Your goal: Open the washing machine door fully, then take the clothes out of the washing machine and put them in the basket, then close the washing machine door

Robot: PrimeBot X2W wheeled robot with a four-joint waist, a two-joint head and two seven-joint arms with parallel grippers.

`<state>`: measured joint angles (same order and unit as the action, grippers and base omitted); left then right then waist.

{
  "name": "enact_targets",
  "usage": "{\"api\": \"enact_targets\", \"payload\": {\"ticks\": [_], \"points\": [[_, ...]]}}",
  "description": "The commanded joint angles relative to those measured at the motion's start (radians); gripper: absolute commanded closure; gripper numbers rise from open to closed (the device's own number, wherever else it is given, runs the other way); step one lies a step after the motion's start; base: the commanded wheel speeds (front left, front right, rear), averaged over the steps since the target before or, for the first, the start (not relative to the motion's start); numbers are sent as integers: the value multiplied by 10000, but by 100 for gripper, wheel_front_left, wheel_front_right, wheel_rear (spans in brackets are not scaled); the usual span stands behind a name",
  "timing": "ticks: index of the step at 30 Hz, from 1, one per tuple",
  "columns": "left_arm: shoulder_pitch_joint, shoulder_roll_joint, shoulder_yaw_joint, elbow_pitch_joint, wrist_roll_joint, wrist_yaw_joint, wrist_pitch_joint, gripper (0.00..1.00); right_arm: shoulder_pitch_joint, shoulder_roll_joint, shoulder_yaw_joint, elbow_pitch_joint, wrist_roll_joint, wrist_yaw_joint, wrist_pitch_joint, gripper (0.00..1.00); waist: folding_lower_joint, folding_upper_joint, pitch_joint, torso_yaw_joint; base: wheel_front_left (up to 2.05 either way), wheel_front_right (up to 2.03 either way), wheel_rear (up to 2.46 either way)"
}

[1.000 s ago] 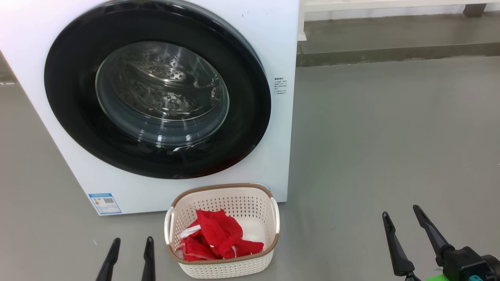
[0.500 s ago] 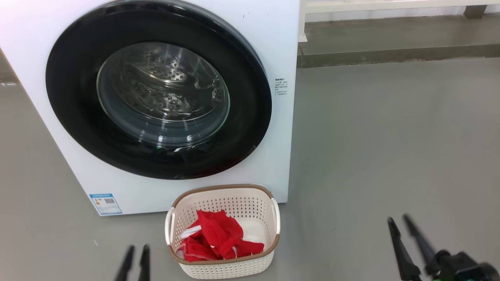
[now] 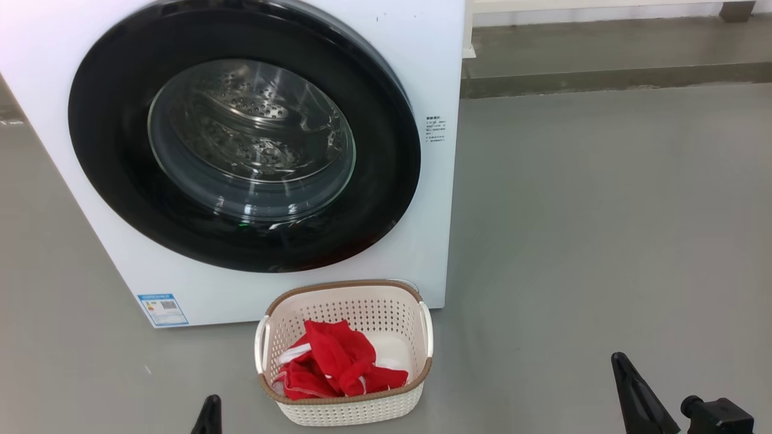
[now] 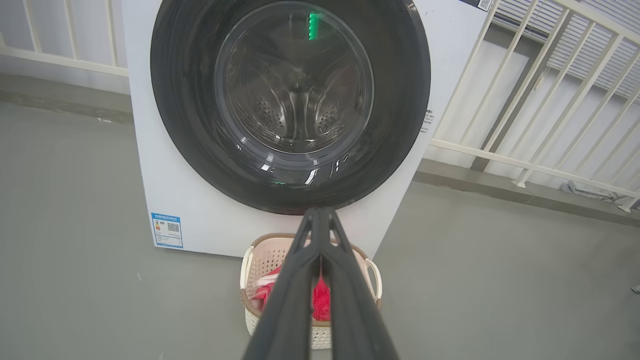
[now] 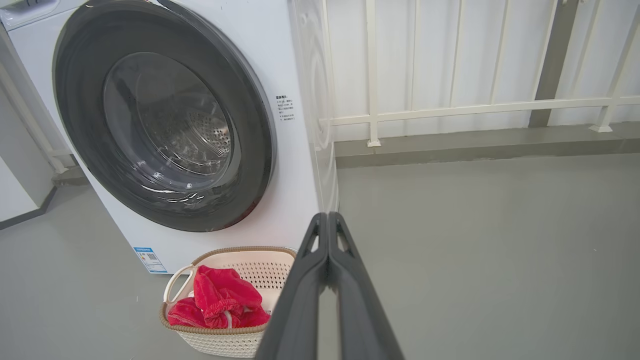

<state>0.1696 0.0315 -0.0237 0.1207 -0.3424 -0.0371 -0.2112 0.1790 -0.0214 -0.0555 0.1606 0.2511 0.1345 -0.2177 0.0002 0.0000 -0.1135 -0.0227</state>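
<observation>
The washing machine door (image 3: 250,141) is seen closed flat against the front of the washing machine (image 3: 422,54), straight ahead of the left tool (image 4: 318,215) and above its tips. Through the door's glass, the perforated steel drum (image 4: 295,100) can be made out. The clothes (image 3: 338,361) are heaped as a red bundle with white trim inside the basket (image 3: 350,410). The basket is set on the floor (image 3: 603,211) just in front of the machine's lower edge. It is found just beyond the left tool's tips and is partly hidden behind that tool's fingers in the left wrist view. From the right tool (image 5: 327,217) it is placed ahead and to the left. In the head view the basket is seen between the two tools, nearer the left one.

The two fingers of the left tool are pressed together tip to tip, and nothing is gripped between them. The right tool is closed in the same way and is likewise empty. Both tools are held clear of the basket and the machine.

A blue label sticker (image 3: 161,309) is fixed low on the machine's front, ahead and to the left of the left tool. A white railing (image 5: 450,107) is seen well ahead of the right tool, off to its right.
</observation>
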Motion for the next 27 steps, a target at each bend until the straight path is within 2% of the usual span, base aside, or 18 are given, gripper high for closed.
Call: {"api": "enact_targets", "payload": {"ticks": [1,27], "points": [[-390,50,130,-188,-270,-87,46,100,-482,-88,-48,-222,293,-4,37,100,-1,0,16,4,0,0,0],[-942,82,414,140,-3170,-286,787,100,-1041,-136,-173,26,3399,-12,803,100,-1,0,286,56,0,0,0]]}}
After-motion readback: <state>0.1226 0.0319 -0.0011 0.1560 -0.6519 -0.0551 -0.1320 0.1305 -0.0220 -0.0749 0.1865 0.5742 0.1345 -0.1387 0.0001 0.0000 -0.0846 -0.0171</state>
